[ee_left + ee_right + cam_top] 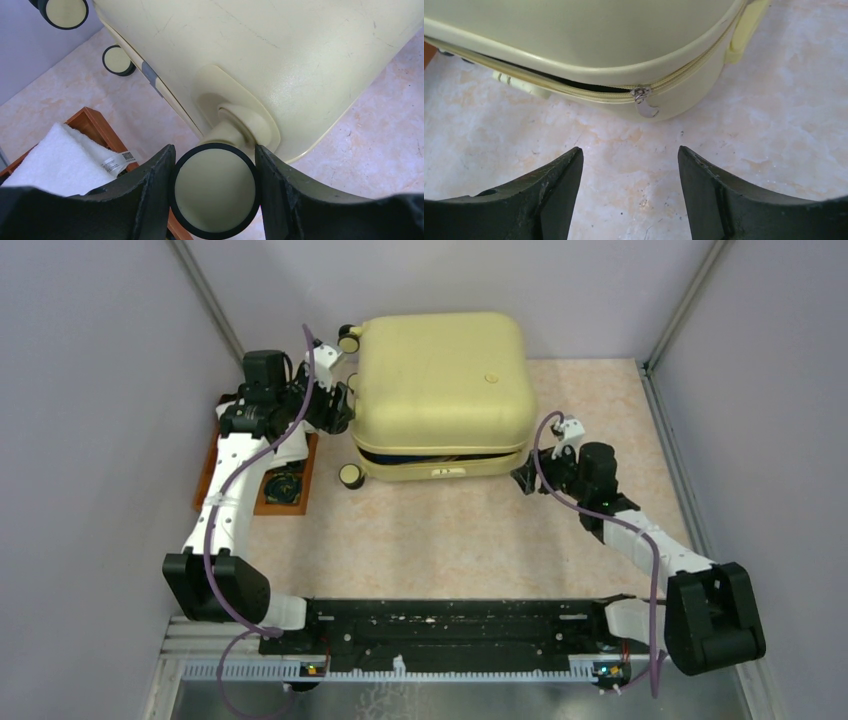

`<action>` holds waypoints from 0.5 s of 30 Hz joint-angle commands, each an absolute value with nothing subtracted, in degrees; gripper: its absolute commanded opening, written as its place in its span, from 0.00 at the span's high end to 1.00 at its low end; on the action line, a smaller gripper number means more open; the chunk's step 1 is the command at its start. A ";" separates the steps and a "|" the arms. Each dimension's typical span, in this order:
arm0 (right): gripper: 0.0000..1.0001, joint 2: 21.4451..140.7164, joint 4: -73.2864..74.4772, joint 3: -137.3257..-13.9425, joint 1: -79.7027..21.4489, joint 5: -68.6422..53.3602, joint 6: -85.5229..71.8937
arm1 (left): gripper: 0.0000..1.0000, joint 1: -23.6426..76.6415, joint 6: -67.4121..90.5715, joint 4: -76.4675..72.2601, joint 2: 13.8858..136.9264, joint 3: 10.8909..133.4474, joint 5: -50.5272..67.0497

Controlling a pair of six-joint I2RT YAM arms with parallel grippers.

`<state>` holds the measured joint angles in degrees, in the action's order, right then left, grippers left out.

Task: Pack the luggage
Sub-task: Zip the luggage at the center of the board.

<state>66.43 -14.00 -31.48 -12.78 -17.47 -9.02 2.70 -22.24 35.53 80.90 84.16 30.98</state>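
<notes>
Here, pale yellow hard-shell luggage (440, 380), lid down, zipper (642, 97) partly open

High fixed view looking down, two wrist views low and close — all three share the luggage (440, 380)

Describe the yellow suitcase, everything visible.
Pale yellow hard-shell suitcase with rounded corners lies flat on the beige marbled tabletop. Lid down, front seam gaping, dark inside; silver zipper pull sits at the near right corner. Black-rimmed cream wheels on its left side; the left end effector clamps one wheel.
</notes>
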 commanded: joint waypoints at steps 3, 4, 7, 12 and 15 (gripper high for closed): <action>0.32 69.43 -19.13 -32.73 -11.88 -24.58 -2.70 | 1.00 2.81 -23.37 24.71 77.60 89.63 32.59; 0.34 70.19 -19.46 -33.15 -11.87 -24.81 -2.23 | 1.00 2.81 -23.38 24.76 77.68 89.77 32.51; 0.38 73.22 -20.58 -34.61 -11.87 -24.46 -1.49 | 1.00 2.81 -23.40 24.84 77.79 89.91 32.54; 0.47 77.79 -23.17 -36.39 -11.86 -23.40 -0.46 | 1.00 2.81 -23.66 25.18 77.57 90.02 32.45; 0.51 77.85 -26.18 -36.19 -11.87 -22.76 -0.72 | 1.00 2.81 -23.97 25.39 77.56 89.92 32.37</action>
